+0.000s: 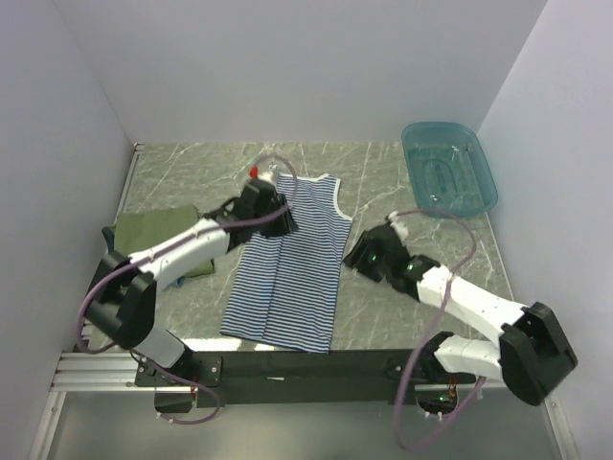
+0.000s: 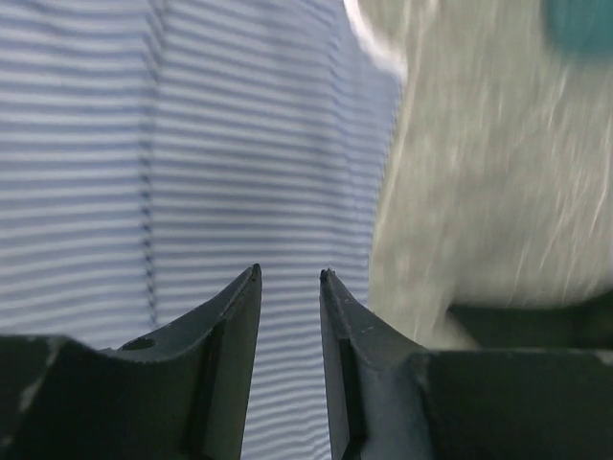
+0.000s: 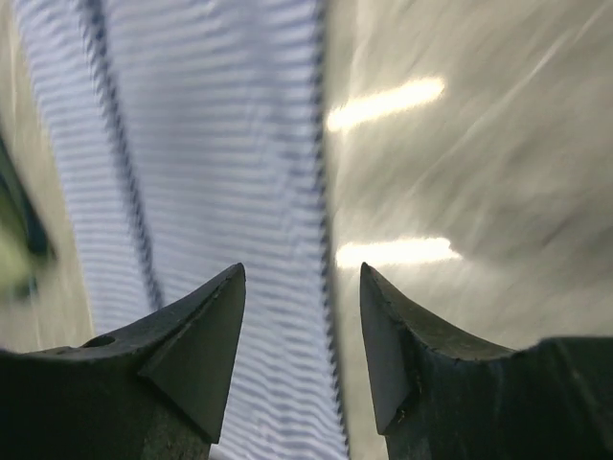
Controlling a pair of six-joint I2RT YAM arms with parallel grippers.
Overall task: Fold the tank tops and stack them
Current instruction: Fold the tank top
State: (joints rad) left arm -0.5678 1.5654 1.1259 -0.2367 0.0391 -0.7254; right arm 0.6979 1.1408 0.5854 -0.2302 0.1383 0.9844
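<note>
Jaws standing apart on both: left gripper [image 2: 289, 275] narrowly, right gripper [image 3: 303, 273] wider, neither pinching cloth. Striped tank top [image 1: 287, 273] lying flat, right gripper hovering beside its edge. Advising: both gripping one long edge, lifting together, laying over evenly.

A translucent teal plastic basket [image 1: 484, 192] is set at the far right corner of a green, marble-patterned table [image 1: 383, 177]. The table is enclosed on three sides by plain white walls [image 1: 287, 67]. A metal rail [image 1: 96, 369] is mounted along its near edge.
</note>
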